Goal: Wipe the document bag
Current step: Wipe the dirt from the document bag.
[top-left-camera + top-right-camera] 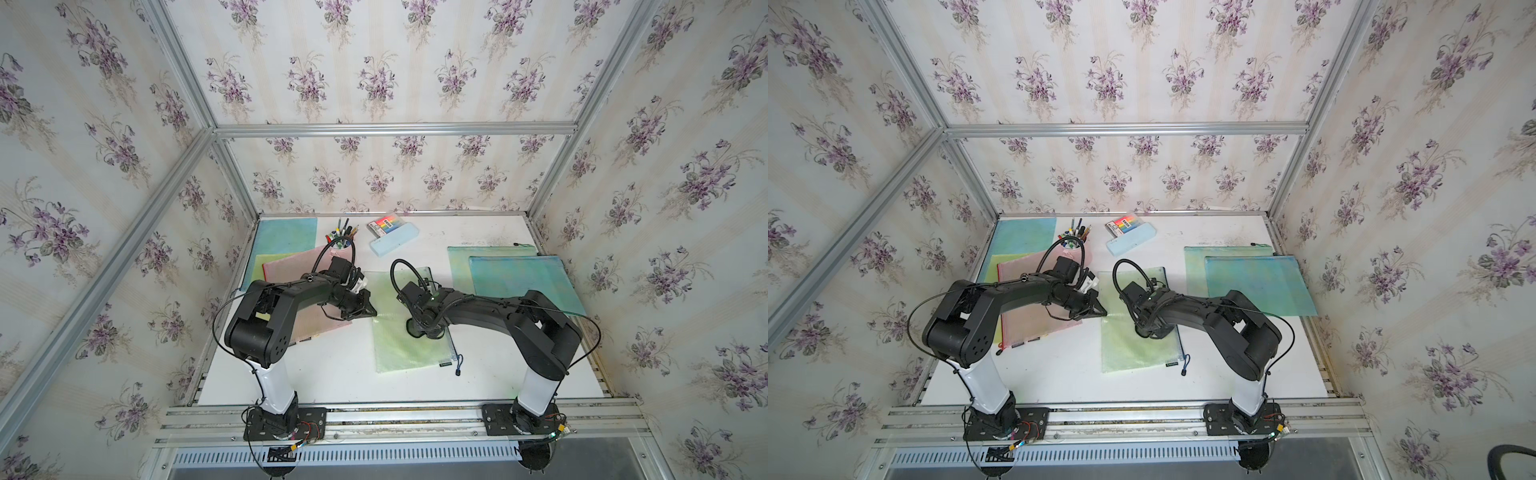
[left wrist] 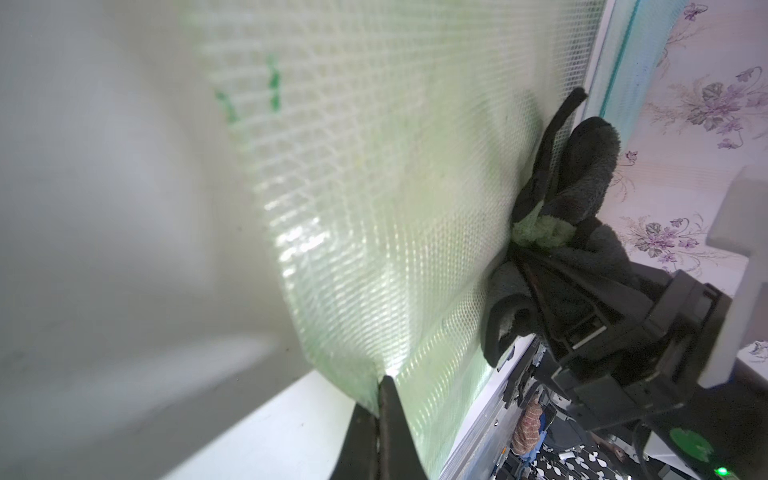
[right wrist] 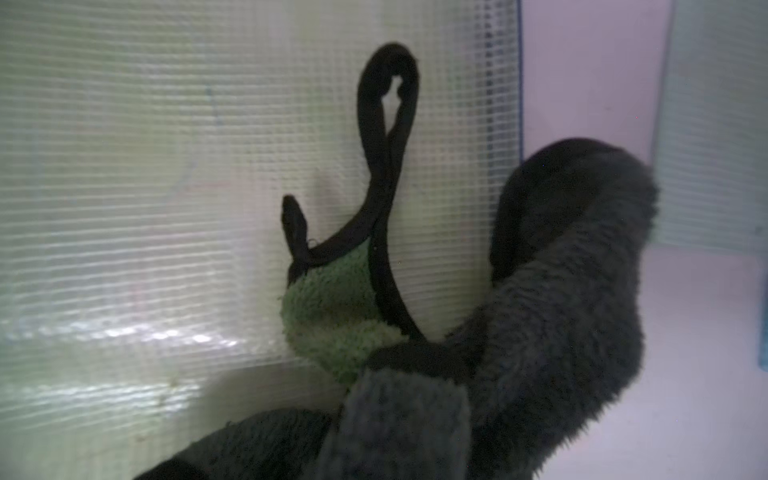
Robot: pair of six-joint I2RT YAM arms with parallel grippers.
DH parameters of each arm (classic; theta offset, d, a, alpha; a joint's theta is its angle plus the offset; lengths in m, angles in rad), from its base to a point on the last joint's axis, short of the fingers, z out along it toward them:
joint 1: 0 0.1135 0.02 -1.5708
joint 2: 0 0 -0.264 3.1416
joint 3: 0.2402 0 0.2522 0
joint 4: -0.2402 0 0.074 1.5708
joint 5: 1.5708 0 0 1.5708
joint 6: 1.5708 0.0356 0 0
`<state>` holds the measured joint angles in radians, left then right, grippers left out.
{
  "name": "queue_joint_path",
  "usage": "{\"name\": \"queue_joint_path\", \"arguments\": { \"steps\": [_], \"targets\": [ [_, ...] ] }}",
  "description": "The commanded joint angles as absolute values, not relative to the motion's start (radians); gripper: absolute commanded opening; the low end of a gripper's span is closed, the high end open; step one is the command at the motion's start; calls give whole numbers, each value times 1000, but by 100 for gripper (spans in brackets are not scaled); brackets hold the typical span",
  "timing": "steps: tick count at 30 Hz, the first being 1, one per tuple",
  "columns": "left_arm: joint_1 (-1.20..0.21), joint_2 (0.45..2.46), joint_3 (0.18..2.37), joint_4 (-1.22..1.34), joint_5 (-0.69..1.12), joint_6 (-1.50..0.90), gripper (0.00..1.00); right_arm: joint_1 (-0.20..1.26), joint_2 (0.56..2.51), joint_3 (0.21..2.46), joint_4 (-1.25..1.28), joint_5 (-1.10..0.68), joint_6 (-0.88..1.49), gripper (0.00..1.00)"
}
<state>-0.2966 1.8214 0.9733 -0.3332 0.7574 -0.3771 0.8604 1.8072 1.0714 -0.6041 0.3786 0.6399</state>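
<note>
Top views, document bag [image 1: 399, 353]: pale green mesh, flat in the middle of the white table [image 1: 332, 374], long sides running near to far, zipper along its right side.
Pull cord [image 1: 458, 365]: dark, lying at the bag's near right corner.
Marks: in the left wrist view, short green strokes [image 2: 272, 79] sit on the mesh.
Left gripper [image 1: 372, 312]: jaws pressed together on the bag's left edge, about midway along it; the mesh puckers at the pinch in the left wrist view.
Cloth [image 3: 561, 291]: dark grey and fluffy, green on one face, with black binding and a loop; bunched and pressed on the bag's right half.
Right gripper [image 1: 424, 330]: pointing down, clamped on the cloth, over the bag close to the zipper side.
Left of the bag: a pink bag [image 1: 291, 266] lies apart from it under the left arm, over a yellow bag [image 1: 270, 259]; a blue bag [image 1: 286, 232] is at the far left corner.
Far side: a pen cup [image 1: 340, 245] stands beside a light blue case [image 1: 395, 243] that carries a marker box [image 1: 384, 224].
Right side: a second green bag [image 1: 457, 266] lies partly under a teal bag [image 1: 523, 282].
</note>
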Motion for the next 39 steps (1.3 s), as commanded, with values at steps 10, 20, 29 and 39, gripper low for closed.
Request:
{"name": "queue_joint_path", "arguments": {
  "steps": [10, 20, 29, 39],
  "targets": [
    [-294, 1852, 986, -346, 760, -351, 0, 963, 1923, 1333, -684, 338, 586, 12],
    [-294, 1848, 994, -361, 777, -326, 0, 822, 1780, 1090, -741, 425, 684, 12],
    [-296, 1868, 1005, -365, 794, -317, 0, 881, 1966, 1439, -546, 237, 529, 13],
    [-296, 1871, 1009, -362, 794, -323, 0, 689, 1895, 1199, -627, 404, 533, 12]
  ]
}}
